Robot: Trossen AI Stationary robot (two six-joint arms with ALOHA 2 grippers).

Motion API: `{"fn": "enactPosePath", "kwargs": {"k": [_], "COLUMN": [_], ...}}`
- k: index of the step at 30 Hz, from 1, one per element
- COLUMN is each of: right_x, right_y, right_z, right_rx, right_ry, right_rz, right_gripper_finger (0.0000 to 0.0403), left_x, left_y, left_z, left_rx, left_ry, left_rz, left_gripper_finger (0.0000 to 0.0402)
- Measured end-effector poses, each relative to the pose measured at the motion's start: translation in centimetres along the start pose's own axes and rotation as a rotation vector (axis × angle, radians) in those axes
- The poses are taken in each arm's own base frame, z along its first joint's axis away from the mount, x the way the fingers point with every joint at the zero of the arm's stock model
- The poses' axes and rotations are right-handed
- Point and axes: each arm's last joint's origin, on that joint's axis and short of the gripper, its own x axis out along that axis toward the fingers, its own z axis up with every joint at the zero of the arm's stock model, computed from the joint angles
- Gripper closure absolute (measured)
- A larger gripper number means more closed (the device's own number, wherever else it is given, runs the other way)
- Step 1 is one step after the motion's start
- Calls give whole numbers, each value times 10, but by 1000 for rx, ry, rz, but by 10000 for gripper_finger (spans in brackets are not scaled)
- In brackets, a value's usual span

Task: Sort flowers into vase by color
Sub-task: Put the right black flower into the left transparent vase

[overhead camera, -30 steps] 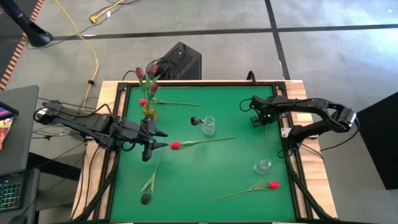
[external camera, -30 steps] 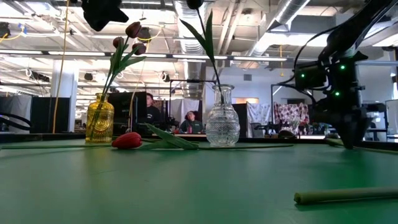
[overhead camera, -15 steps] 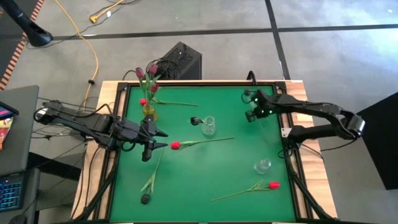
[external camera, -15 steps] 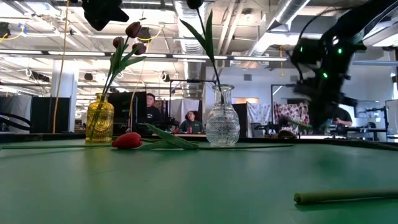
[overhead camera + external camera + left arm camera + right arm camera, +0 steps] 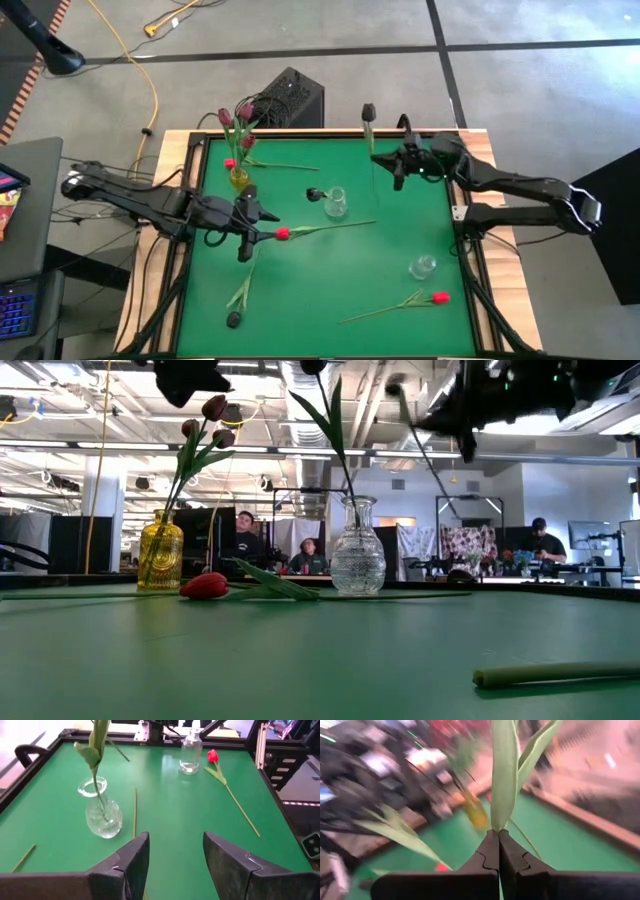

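Gripping a dark-headed tulip with a long green stem (image 5: 368,112) up in the air, the right gripper (image 5: 398,170) is hanging over the far right part of the green desk (image 5: 330,275), fingers (image 5: 490,851) pressed together on the stem, with leaves rising from the pinch. The dark head is poking out past the desk's far edge. No brand, label or writing is readable anywhere.

Over on the left, the left gripper (image 5: 243,243) is hovering high with fingers (image 5: 131,857) spread and nothing between them, just beside the head of a red tulip lying mid-desk (image 5: 283,234).

A yellow glass vase (image 5: 238,178) is standing near the far left corner holding pink-maroon tulips (image 5: 238,115). A clear round glass vase (image 5: 336,203) at the centre is already carrying one dark tulip (image 5: 314,194). A small clear bottle-shaped vase (image 5: 422,266) is sitting empty toward the right edge.

Another red tulip (image 5: 440,298) is lying near the front right, a dark tulip (image 5: 233,319) by the front left edge. Bare green felt is lying open across the middle and front centre.
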Motion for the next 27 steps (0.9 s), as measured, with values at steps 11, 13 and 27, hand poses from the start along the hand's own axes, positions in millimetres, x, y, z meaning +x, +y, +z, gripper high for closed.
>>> {"fn": "enactPosePath", "kwargs": {"k": [11, 13, 27], "right_x": [12, 21, 56], "right_y": [36, 36, 25], "right_z": [18, 14, -7], "right_rx": [-195, -212, -264], "right_ry": [-326, -339, -318], "right_rz": [219, 205, 176], "right_gripper_finger": [385, 385, 385], "left_x": [15, 15, 15], "left_y": [12, 14, 13], "left_z": [2, 3, 6], "left_rx": [-22, -28, -45], "left_ry": [2, -6, -24], "left_rz": [23, 23, -15], "left_gripper_finger": [228, 228, 228]}}
